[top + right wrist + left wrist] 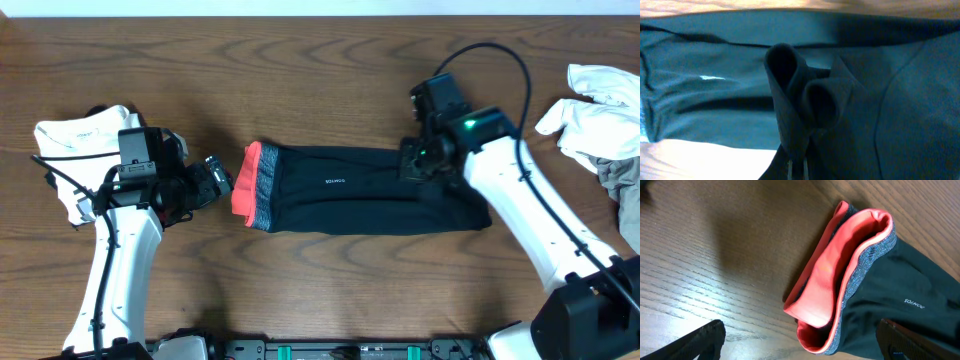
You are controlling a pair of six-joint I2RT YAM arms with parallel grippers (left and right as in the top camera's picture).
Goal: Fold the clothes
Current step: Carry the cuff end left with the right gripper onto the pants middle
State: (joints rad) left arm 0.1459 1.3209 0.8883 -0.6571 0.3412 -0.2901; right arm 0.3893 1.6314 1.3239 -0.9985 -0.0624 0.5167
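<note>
— One surface is seen; what is it made of?
— Dark, grained wood: a table (320, 80).
— And the trousers (370, 195)?
— Soft black fabric, laid flat as a long band. The long axis runs from arm to arm, and the grey-and-red waistband (255, 185) is pointed at the left gripper (216, 180).
— The grippers?
— The left is spread wide just beside the waistband. The right gripper (415, 162) is clamped on a pinched fold at the end far from the waistband.
</note>
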